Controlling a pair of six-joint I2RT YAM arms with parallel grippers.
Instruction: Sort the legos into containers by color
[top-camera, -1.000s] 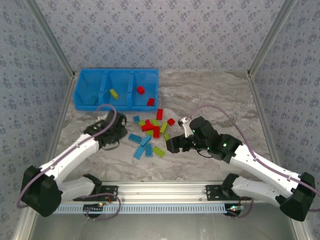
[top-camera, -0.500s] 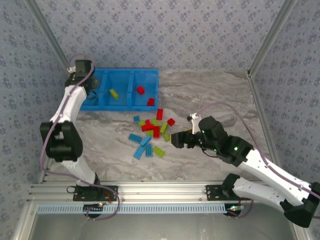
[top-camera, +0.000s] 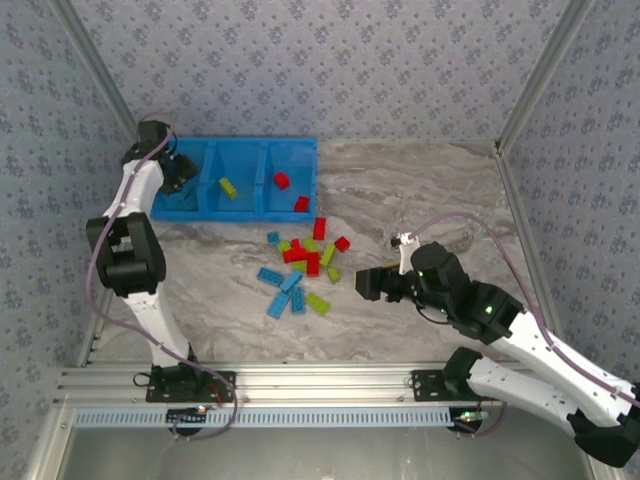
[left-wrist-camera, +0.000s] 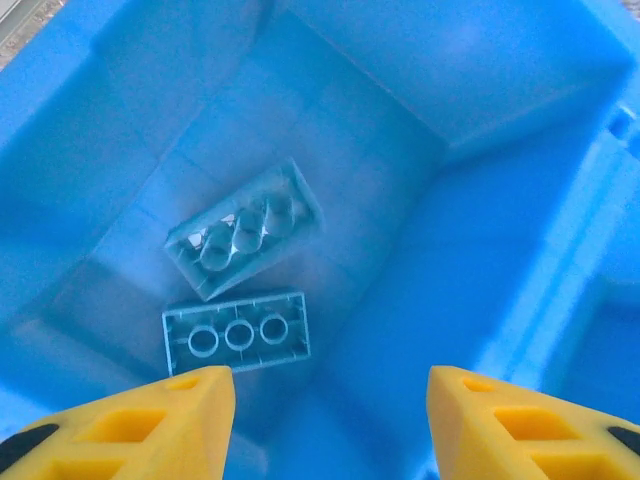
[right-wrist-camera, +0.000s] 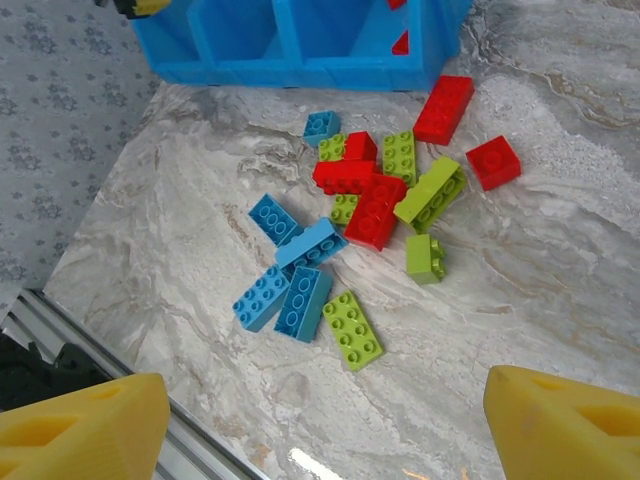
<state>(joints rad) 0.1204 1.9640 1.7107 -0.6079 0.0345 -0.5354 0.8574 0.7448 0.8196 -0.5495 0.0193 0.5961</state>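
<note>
As its jaws part over the left-hand compartment of the blue tray (left-wrist-camera: 480, 100), the left gripper (left-wrist-camera: 330, 410) hangs empty, having swung up from the table (top-camera: 420, 190) within the last second and let go. Two light blue bricks (left-wrist-camera: 243, 228) lie on the compartment floor directly below it, one most likely just dropped. A green brick (top-camera: 228, 187) sits in the middle compartment and red bricks (top-camera: 282, 180) in the right one. Beyond, the loose pile (right-wrist-camera: 370, 200) of mixed colours waits on the table, with the right gripper (right-wrist-camera: 325, 430) hovering nearby, wide open and holding nothing. Most of the sorting remains.
</note>
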